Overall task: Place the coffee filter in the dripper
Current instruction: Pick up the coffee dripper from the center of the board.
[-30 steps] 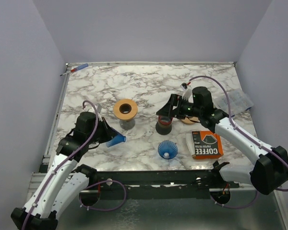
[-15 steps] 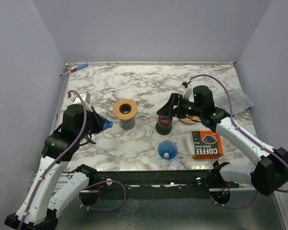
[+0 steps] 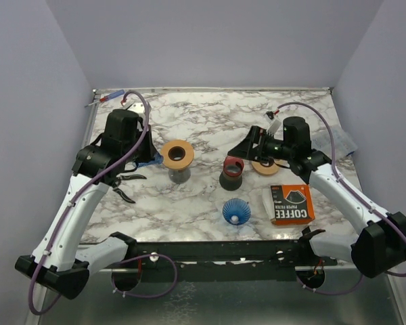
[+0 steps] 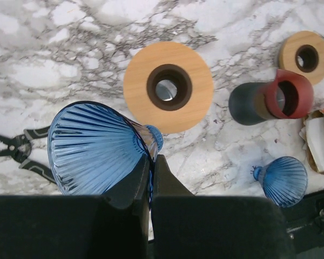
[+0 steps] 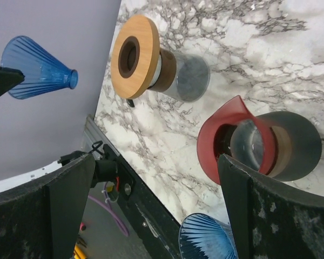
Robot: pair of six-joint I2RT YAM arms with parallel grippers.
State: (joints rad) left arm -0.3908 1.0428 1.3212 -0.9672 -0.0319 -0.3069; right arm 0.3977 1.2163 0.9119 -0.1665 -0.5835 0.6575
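My left gripper (image 4: pixel 151 159) is shut on the rim of a ribbed blue dripper (image 4: pixel 94 151) and holds it in the air just left of the carafe with the wooden collar (image 3: pixel 178 157). The held dripper also shows in the right wrist view (image 5: pixel 38 67). A second blue dripper (image 3: pixel 235 211) lies on the marble near the front edge. The orange coffee filter box (image 3: pixel 291 203) lies at the front right, with white filters showing at its open end (image 4: pixel 317 141). My right gripper (image 3: pixel 249 147) is open and empty, just right of a dark cup with a red lid (image 3: pixel 231 172).
A wooden ring (image 3: pixel 265 166) lies behind the right gripper. Black pliers (image 3: pixel 125 187) lie at the left under my left arm. A red and blue screwdriver (image 3: pixel 109 97) is at the back left corner. A clear plastic bag (image 3: pixel 335 141) lies at the right edge.
My left arm has lifted and swung from the front left toward the back, carrying the blue dripper beside the carafe. My right gripper has drawn back a little to the right of the cup.
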